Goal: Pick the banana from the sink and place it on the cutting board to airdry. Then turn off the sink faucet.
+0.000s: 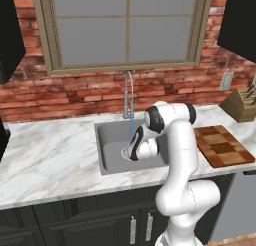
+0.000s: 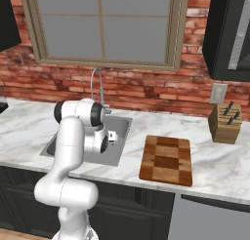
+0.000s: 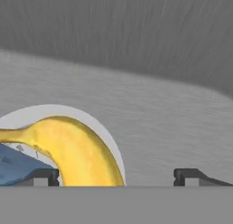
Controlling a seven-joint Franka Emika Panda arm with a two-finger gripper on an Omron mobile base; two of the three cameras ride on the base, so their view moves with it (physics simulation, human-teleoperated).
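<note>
The banana (image 3: 75,150) lies in the sink (image 1: 107,140), on a white round plate (image 3: 107,132) near the basin's middle, its thin stem running off toward the left edge of the hand view and its thick curved body dropping down to that view's bottom edge; a blue stream of water (image 1: 131,130) from the sink faucet (image 1: 129,92) falls into the basin right beside it, and in the hand view a blue patch lies against the banana's lower left; the gripper (image 3: 116,175) is down inside the basin with its jaws spread wide and empty, the left fingertip (image 3: 45,175) just beside the banana's flank and the right one well off over bare steel, so the fruit sits off-centre toward the left finger rather than midway between them; to take it well, I judge the hand should shift toward the banana until the body lies centred in the gap, cross the fruit at its thick middle rather than the stem, go low enough to catch it, then close gently; the cutting board (image 1: 222,145) waits on the counter (image 1: 45,160) off the sink's right edge, near the front edge, with the knife block (image 1: 242,105) behind it by the wall; the faucet is left for afterwards.
</note>
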